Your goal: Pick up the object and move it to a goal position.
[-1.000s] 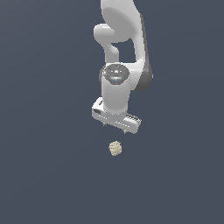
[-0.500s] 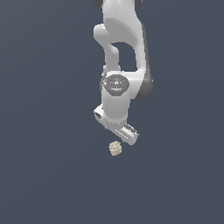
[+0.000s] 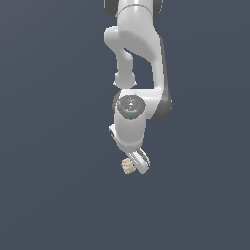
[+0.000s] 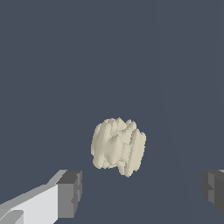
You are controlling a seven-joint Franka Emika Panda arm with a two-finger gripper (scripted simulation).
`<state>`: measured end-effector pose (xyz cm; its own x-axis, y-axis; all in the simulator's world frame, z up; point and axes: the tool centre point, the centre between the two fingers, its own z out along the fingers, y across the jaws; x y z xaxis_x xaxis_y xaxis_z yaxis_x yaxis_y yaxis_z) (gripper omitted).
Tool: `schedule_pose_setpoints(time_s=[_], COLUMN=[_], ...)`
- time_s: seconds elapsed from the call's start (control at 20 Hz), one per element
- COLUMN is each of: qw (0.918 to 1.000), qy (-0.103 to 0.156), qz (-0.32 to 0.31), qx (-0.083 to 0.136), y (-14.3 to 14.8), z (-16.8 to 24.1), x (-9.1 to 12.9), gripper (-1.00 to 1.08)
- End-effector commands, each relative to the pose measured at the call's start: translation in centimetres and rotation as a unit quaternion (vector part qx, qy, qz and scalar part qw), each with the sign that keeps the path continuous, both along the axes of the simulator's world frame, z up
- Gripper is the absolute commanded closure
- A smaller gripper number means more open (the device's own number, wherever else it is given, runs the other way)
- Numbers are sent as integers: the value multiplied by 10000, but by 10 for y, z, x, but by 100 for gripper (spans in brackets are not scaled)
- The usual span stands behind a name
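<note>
One arm, one gripper [image 3: 138, 165] and one object [image 3: 128, 166] appear on a plain dark grey surface [image 3: 53, 146]; I count nothing else.

Exterior view: my white arm [image 3: 139, 53] hangs down from the top of the picture, and my gripper sits low at its end. The object, a pale beige, knobbly lump, lies just beside the gripper on the exterior view's left, partly overlapped by it. From here I cannot tell whether it touches a finger, nor how far my jaws are spread.

Wrist view: this settles the second point. My two dark grey fingertips [image 4: 69, 193] stand wide apart, one at each side of the picture, with bare surface between them. The object [image 4: 118, 146] lies between their two lines but beyond the tips, touching neither. Its ridged, vertically grooved sides show clearly here, whereas the exterior view gives only a small bumpy shape. The arm itself shows only in the exterior view.
</note>
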<state>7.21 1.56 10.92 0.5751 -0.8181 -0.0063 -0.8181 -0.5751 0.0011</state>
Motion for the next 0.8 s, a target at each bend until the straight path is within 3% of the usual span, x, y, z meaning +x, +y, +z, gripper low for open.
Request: schedule_pose_setpoints(time_s=[0.0, 0.35, 0.75], qw=[9996, 9964, 9944], qy=[-5, -15, -20], qz=[-296, -842, -1057], qx=[-6, -19, -25], y=[1, 2, 2], z=[-5, -14, -17], x=[4, 11, 14], gripper=[-92, -92, -92])
